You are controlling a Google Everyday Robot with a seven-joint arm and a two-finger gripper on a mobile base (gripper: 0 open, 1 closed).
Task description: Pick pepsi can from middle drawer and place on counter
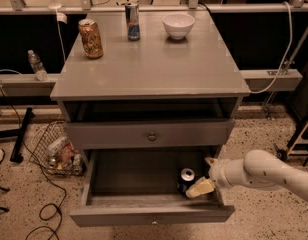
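Observation:
The pepsi can (pixel 185 178), dark with a silver top, stands upright at the right front of the open middle drawer (pixel 151 214), the lowest tier of the grey cabinet. My gripper (pixel 204 175) is inside the drawer just right of the can, at the end of the white arm reaching in from the right. It is open and empty. The lower cream fingertip (pixel 199 188) lies beside the can's base. The counter (pixel 159 64) is the cabinet's flat grey top.
On the counter stand an orange-gold can (pixel 90 38) at back left, a slim blue-and-silver can (pixel 132 21) and a white bowl (pixel 178 25). The knobbed drawer front (pixel 151 134) above is closed. A wire basket of litter (pixel 59 151) and cables lie on the floor at left.

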